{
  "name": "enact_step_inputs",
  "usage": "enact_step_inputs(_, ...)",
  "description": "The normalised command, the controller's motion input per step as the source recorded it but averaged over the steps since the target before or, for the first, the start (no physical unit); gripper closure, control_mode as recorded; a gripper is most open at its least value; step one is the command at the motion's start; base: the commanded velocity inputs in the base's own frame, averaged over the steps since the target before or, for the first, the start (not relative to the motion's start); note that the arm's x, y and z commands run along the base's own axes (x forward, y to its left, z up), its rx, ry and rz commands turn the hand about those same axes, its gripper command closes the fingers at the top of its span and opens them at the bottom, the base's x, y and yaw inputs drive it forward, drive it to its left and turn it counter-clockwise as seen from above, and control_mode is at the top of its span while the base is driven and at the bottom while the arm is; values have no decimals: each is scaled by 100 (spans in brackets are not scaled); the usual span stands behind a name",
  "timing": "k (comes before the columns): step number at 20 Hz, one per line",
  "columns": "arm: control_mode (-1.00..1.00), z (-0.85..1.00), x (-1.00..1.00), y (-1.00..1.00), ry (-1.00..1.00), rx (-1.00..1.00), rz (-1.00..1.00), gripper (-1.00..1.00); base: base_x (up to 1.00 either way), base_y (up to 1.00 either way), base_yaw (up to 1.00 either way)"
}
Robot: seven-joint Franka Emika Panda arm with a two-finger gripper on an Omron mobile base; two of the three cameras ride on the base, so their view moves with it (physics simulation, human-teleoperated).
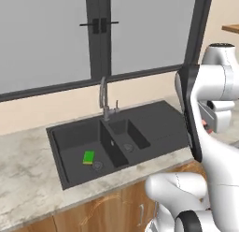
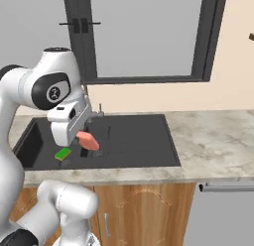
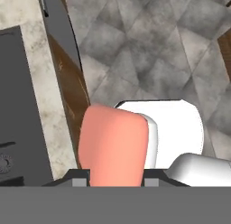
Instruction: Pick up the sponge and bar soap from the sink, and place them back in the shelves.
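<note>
Bar soap (image 2: 87,140) clamped in the gripper (image 2: 88,147) — arm raised in front of the counter, hand angled down.

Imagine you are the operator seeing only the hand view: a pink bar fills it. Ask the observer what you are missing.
Operator: Is the bar soap out of the sink?
Observer: Yes, the gripper holds the bar soap in front of the counter.
Operator: Where is the sponge?
Observer: The sponge lies in the larger basin, beside its drain.
Operator: Any shelves nearby?
Observer: A wooden shelf edge shows high on the wall, right of the window.
</note>
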Motion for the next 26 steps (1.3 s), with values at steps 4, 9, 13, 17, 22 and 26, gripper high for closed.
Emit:
enact_step_inputs(4, 100, 0, 0, 0, 0, 0, 0, 100, 0, 0, -47)
enact_step_inputs(9, 100, 0, 0, 0, 0, 0, 0, 100, 0, 0, -45)
enact_step_inputs(13, 100, 0, 0, 0, 0, 0, 0, 100, 0, 0, -45)
enact_step_inputs(17, 100, 0, 0, 0, 0, 0, 0, 100, 0, 0, -47)
enact_step_inputs(22, 100, 0, 0, 0, 0, 0, 0, 100, 0, 0, -51)
enact_step_inputs(26, 100, 0, 0, 0, 0, 0, 0, 100, 0, 0, -57)
